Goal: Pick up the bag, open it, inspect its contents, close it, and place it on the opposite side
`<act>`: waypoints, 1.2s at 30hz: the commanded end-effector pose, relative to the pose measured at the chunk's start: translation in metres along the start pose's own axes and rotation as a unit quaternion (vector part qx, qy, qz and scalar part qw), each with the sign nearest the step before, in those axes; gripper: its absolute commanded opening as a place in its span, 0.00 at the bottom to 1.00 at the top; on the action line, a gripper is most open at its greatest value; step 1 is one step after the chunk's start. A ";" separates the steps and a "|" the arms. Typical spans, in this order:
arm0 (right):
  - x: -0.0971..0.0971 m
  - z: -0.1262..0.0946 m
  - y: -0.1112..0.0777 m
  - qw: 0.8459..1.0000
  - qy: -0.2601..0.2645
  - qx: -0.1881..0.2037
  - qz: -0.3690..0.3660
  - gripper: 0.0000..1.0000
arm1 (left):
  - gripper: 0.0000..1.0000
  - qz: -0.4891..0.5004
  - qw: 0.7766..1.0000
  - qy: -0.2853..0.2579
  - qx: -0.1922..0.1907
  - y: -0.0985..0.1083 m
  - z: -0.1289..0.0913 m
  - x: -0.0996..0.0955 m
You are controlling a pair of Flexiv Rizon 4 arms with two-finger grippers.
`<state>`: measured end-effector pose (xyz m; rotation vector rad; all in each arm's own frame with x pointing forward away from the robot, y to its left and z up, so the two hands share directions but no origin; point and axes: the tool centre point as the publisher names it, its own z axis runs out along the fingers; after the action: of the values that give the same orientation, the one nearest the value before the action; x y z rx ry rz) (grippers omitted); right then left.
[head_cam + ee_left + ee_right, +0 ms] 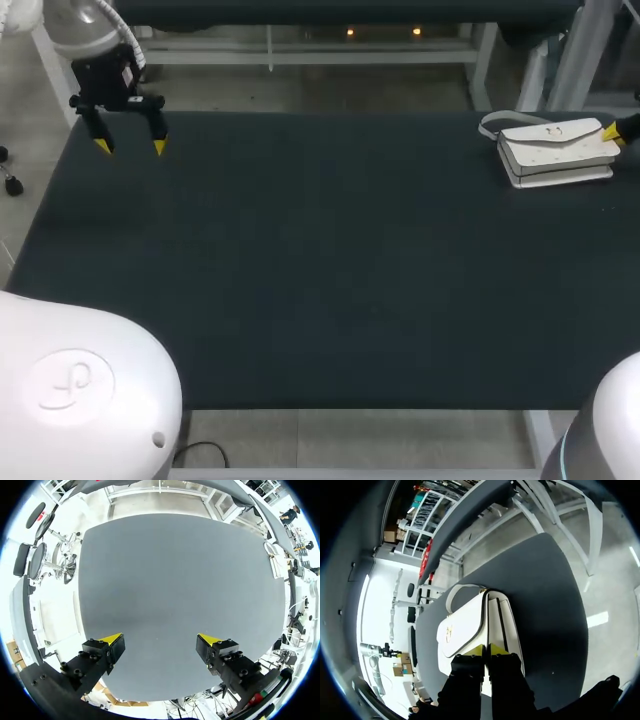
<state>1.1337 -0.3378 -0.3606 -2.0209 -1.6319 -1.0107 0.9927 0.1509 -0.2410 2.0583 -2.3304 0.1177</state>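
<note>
A white handbag (555,150) with a gold clasp lies flat at the table's far right, its strap (495,122) looped behind it. My right gripper (612,132) comes in from the right edge and meets the bag's right end. In the right wrist view the bag (465,625) lies just ahead of the right gripper (485,650). Its yellow tips are pressed together, and the edge of the bag's body runs in between them. My left gripper (131,146) hangs open above the far left corner, nothing between its fingers (112,640). The bag (276,562) shows small across the table.
The dark table (320,260) is bare apart from the bag. Its right edge runs close beside the bag, and its far edge lies just behind the strap.
</note>
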 end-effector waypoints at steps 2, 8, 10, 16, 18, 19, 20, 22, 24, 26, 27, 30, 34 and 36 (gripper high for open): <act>-0.010 -0.002 0.013 0.997 0.007 0.071 0.006 0.00 | 1.00 0.000 1.000 -0.001 0.001 0.001 0.000 0.000; -0.016 0.000 0.017 0.997 0.007 0.069 0.015 0.00 | 1.00 0.000 1.000 -0.001 0.001 0.001 0.000 0.000; -0.018 0.000 0.018 0.998 0.007 0.066 0.019 0.00 | 1.00 0.000 1.000 -0.001 0.001 0.001 0.000 0.000; -0.021 -0.001 0.015 0.998 0.013 0.059 0.025 0.00 | 1.00 0.000 1.000 -0.001 0.001 0.001 0.000 0.000; -0.022 -0.002 0.015 0.998 0.014 0.057 0.027 0.00 | 1.00 0.000 1.000 -0.001 0.001 0.001 0.000 0.000; -0.023 -0.003 0.015 0.998 0.015 0.055 0.029 0.00 | 1.00 0.000 1.000 -0.001 0.001 0.001 0.000 0.000; -0.024 -0.004 0.015 0.998 0.016 0.053 0.031 0.00 | 1.00 0.000 1.000 -0.001 0.001 0.001 0.000 0.000; -0.027 -0.008 0.016 0.998 0.019 0.047 0.035 0.00 | 1.00 0.000 1.000 -0.001 0.001 0.001 0.000 0.000; -0.029 -0.010 0.016 0.998 0.020 0.043 0.038 0.00 | 1.00 0.000 1.000 -0.001 0.001 0.001 0.000 0.000; -0.032 -0.013 0.016 0.998 0.021 0.039 0.041 0.00 | 1.00 0.000 1.000 -0.001 0.001 0.001 0.000 0.000; -0.033 -0.015 0.016 0.998 0.022 0.038 0.043 0.00 | 1.00 0.000 1.000 -0.001 0.001 0.001 0.000 0.000; -0.034 -0.016 0.014 0.998 0.022 0.036 0.043 0.00 | 1.00 0.000 1.000 -0.001 0.001 0.001 0.000 0.000; -0.036 -0.017 0.013 0.998 0.023 0.036 0.043 0.00 | 1.00 0.000 1.000 -0.001 0.001 0.001 0.000 0.000; -0.036 -0.016 0.012 0.998 0.023 0.037 0.043 0.29 | 1.00 0.000 1.000 -0.001 0.001 0.001 0.000 0.000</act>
<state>1.1306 -0.3707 -0.3706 -2.1068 -1.4929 -1.0924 0.9926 0.1512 -0.2414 2.0581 -2.3304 0.1203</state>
